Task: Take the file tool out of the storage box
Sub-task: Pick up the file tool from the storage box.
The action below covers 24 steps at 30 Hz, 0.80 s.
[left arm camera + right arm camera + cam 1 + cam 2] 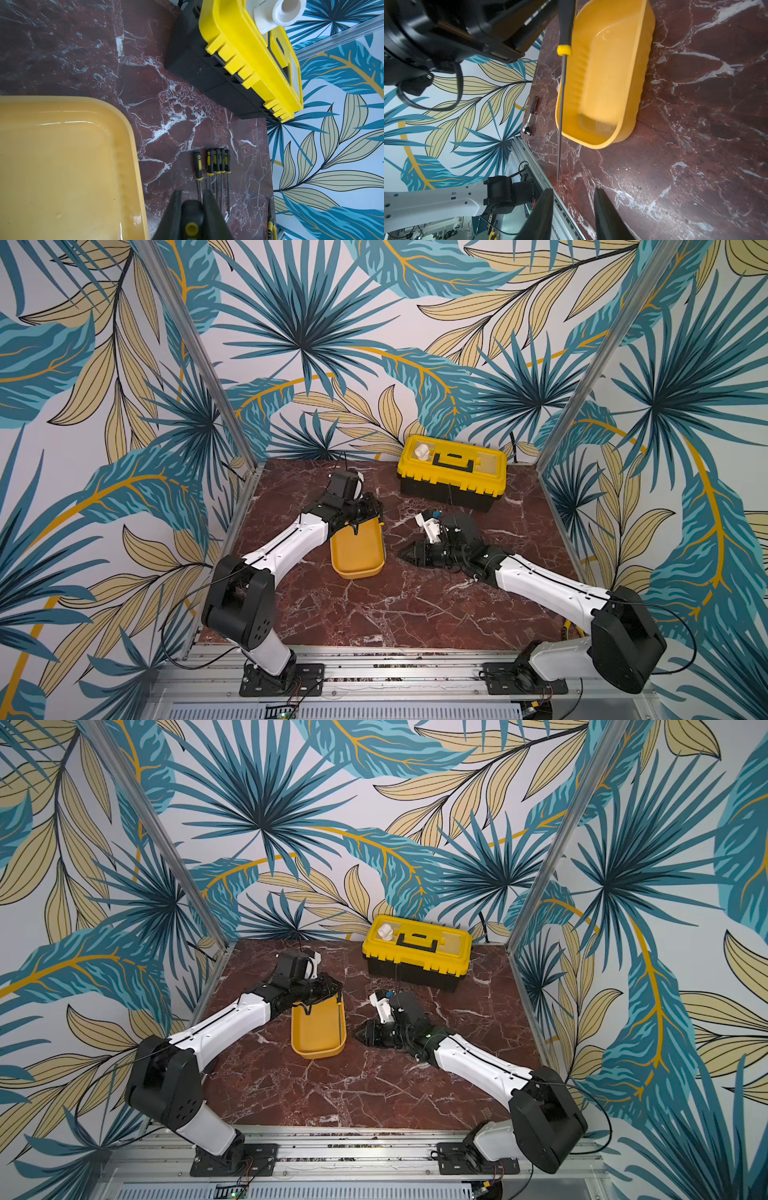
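- Where the left gripper point(192, 194) reaches over the far end of the storage box point(357, 549), its jaws are clenched on the black handle of the file tool point(562, 93).
- The file's thin shaft runs along one long rim of the box; whether it touches the rim is unclear.
- The box sits on the marble counter point(374, 614).
- The right gripper point(573, 193) is low beside the box, jaws released.
- Five other files point(216, 164) lie in a row on the counter.
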### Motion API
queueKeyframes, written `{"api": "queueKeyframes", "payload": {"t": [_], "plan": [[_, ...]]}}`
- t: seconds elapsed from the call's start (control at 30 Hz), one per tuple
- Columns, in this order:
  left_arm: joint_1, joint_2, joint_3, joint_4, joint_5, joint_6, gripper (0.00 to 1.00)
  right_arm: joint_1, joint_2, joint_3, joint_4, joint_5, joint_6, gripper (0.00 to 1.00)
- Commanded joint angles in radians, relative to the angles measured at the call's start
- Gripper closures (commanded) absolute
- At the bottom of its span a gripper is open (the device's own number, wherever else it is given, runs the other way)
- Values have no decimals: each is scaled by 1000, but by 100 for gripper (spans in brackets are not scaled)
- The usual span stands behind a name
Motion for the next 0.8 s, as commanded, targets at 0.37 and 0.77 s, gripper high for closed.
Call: {"api": "queueKeyframes", "payload": {"t": [0.37,0.77], "plan": [[-36,-32,17,-71,-40,-22,93,46,92,82,0,41,-3,67],[-51,-14,47,-117,-60,-22,95,69,138,102,14,38,1,71]]}}
